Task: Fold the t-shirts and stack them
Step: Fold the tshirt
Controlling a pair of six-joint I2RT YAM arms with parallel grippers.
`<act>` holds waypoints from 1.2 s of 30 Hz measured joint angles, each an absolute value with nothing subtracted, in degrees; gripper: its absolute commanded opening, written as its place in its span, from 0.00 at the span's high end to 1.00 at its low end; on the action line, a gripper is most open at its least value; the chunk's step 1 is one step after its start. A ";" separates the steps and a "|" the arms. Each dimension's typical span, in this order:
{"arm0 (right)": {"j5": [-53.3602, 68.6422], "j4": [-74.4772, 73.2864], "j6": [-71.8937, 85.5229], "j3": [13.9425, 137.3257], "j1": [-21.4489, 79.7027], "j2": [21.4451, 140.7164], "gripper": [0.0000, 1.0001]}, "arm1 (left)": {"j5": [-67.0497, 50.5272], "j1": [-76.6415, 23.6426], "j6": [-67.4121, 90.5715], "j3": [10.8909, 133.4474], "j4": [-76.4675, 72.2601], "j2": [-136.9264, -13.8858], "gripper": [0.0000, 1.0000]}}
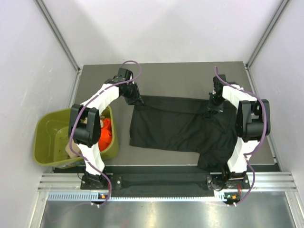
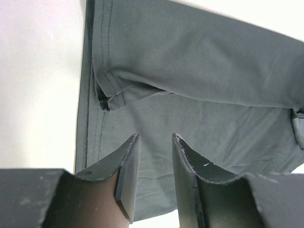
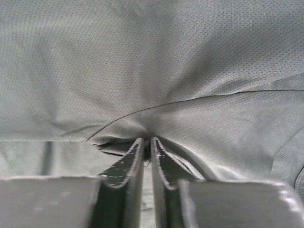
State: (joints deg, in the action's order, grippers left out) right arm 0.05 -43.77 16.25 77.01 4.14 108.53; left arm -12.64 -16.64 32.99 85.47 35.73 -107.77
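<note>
- Right claw [image 3: 147,141]: jaws almost together, pinching a bunch of the black t-shirt [image 1: 175,128] at its upper-right edge.
- Left claw [image 2: 156,137]: jaws apart, empty, over the shirt's upper-left corner.
- Shirt lies partly folded on the counter [image 1: 180,76], mid-frame; orange-red t-shirt [image 1: 105,132] sits in the tub [image 1: 45,137], left of frame.
- Likely step: adjusting the first fold. Next: close your other claw on that corner, then lift both together.
</note>
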 measured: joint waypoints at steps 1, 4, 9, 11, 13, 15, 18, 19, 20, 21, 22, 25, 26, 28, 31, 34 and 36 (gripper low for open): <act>0.05 -43.83 16.36 77.01 4.14 108.53 0.94 | -12.64 -16.67 32.99 85.38 35.73 -107.77 0.62; 0.03 -44.49 16.53 77.01 4.16 108.40 0.95 | -12.62 -16.67 32.99 85.27 35.81 -107.77 0.62; 1.13 -46.98 17.37 76.79 4.64 106.61 0.94 | -12.60 -16.64 32.97 85.27 35.81 -107.77 0.62; 2.74 -46.76 18.63 75.09 5.13 104.47 0.94 | -12.58 -16.64 32.99 85.27 35.81 -107.77 0.59; 4.71 -46.87 20.51 71.83 6.26 101.73 0.85 | -12.58 -16.67 32.97 85.27 35.81 -107.77 0.55; 7.31 -46.76 22.57 68.01 7.79 99.35 0.76 | -12.58 -16.67 32.95 85.27 35.88 -107.77 0.49; 10.70 -47.66 24.64 63.33 8.99 96.82 0.55 | -12.67 -16.67 32.84 85.32 36.14 -107.79 0.48; 11.29 -48.42 24.99 62.92 9.02 96.33 0.46 | -12.71 -16.67 32.77 85.52 36.36 -107.96 0.48; 11.25 -48.73 25.36 62.89 8.73 95.88 0.44 | -12.73 -16.71 32.69 85.89 36.60 -108.31 0.49; 11.25 -49.01 25.10 63.29 7.97 95.46 0.44 | -12.64 -16.75 32.56 86.26 36.69 -108.71 0.51; 11.22 -49.65 24.77 64.16 7.18 95.33 0.43 | -12.53 -16.84 32.36 86.78 36.91 -109.34 0.52; 10.96 -49.95 23.53 68.82 2.37 95.33 0.42 | -11.49 -17.32 31.44 88.55 38.15 -111.63 0.54; 10.66 -49.84 23.14 70.28 0.49 95.33 0.42 | -11.20 -17.52 31.33 88.71 38.39 -112.44 0.54; 10.22 -49.04 22.33 72.64 -3.95 95.33 0.42 | -10.39 -17.85 31.09 88.84 39.05 -113.84 0.55; 9.56 -47.92 21.56 73.63 -9.69 95.37 0.43 | -9.37 -18.22 30.98 88.92 40.07 -115.46 0.55; 8.84 -47.59 21.02 73.58 -13.58 96.82 0.45 | -8.67 -18.35 30.96 88.95 40.99 -115.90 0.55; 8.47 -47.00 20.97 73.56 -14.70 98.19 0.46 | -7.92 -18.48 30.65 88.95 40.77 -115.85 0.55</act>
